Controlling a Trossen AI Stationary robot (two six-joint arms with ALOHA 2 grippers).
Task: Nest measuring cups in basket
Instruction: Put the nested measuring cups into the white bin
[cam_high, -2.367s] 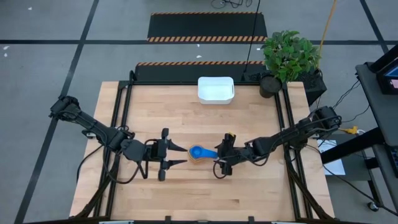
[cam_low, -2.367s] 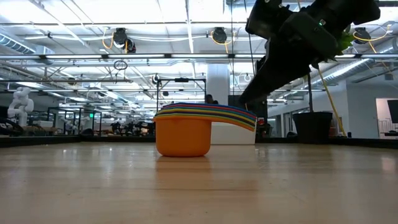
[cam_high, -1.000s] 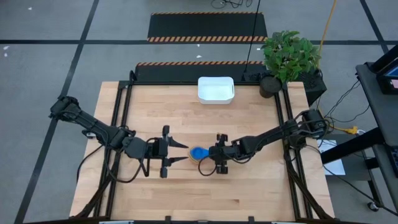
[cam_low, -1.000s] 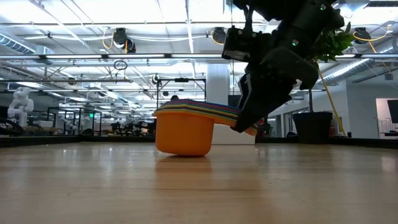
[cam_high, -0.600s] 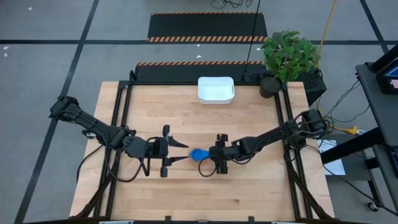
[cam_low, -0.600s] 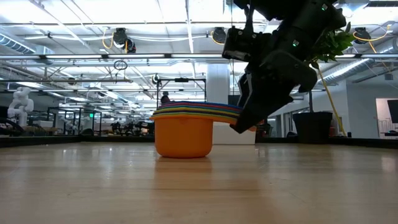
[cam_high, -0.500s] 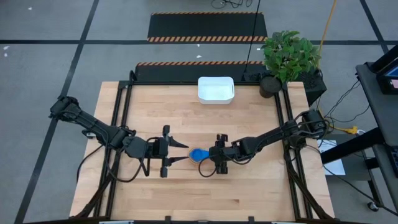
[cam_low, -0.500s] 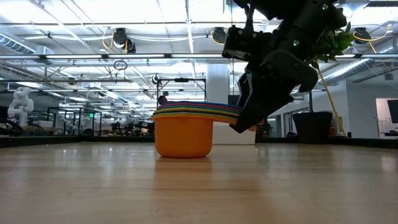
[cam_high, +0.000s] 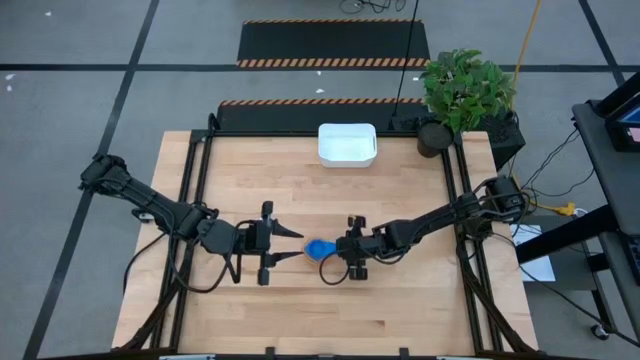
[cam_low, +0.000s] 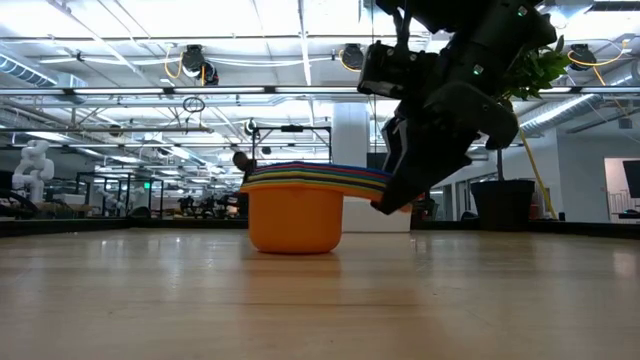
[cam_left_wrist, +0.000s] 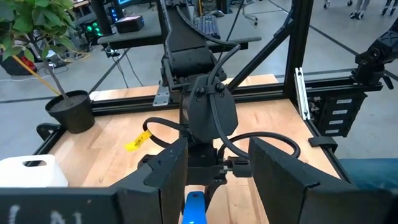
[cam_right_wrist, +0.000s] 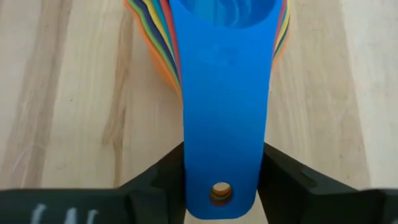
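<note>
The measuring cups (cam_high: 319, 247) sit nested in one stack on the wooden surface (cam_high: 400, 310), near its middle and well apart from the white basket (cam_high: 347, 143) at the far edge. The right gripper (cam_right_wrist: 221, 180) has its fingers (cam_right_wrist: 158, 180) closed narrow on the stacked flat handles, the blue one on top. In the low view the orange cup's base rests flat on the wood. The left gripper (cam_high: 288, 246) hovers high above the table, on the side of the stack opposite the handles, fingers parted around nothing. A potted plant (cam_high: 462, 92) stands at the far corner.

left gripper (cam_high: 285, 246): jaws apart, high over mid-table | right gripper (cam_high: 338, 258): facing it, fingers clamped
</note>
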